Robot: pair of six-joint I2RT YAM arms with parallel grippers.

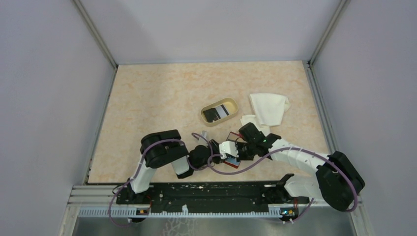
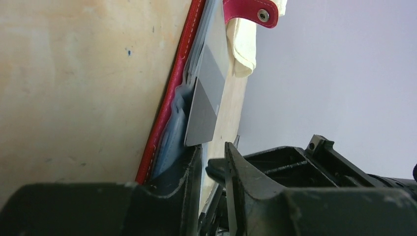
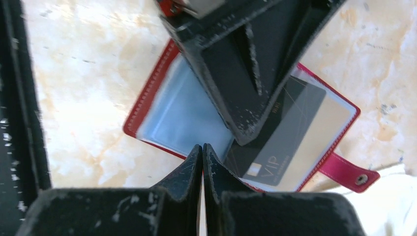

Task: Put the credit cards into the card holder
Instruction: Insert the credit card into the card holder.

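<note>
The red card holder (image 3: 182, 115) lies open on the table, its clear sleeves up. It shows under both grippers in the top view (image 1: 231, 163). A black VIP card (image 3: 290, 137) sits in its right half, next to the snap strap (image 3: 351, 174). My left gripper (image 2: 212, 152) is open by a narrow gap with nothing between the fingers. Its left finger presses on a sleeve beside the red edge (image 2: 172, 98) and a grey card (image 2: 201, 118). From the right wrist view its tip (image 3: 243, 132) rests on the holder's middle. My right gripper (image 3: 202, 147) is shut and empty over the holder's near edge.
A tan oval tray (image 1: 234, 105) with black and whitish cards (image 1: 216, 113) stands just beyond the grippers. A white cloth (image 1: 268, 109) lies to the tray's right, reaching the holder's strap (image 3: 393, 206). Grey walls surround the table.
</note>
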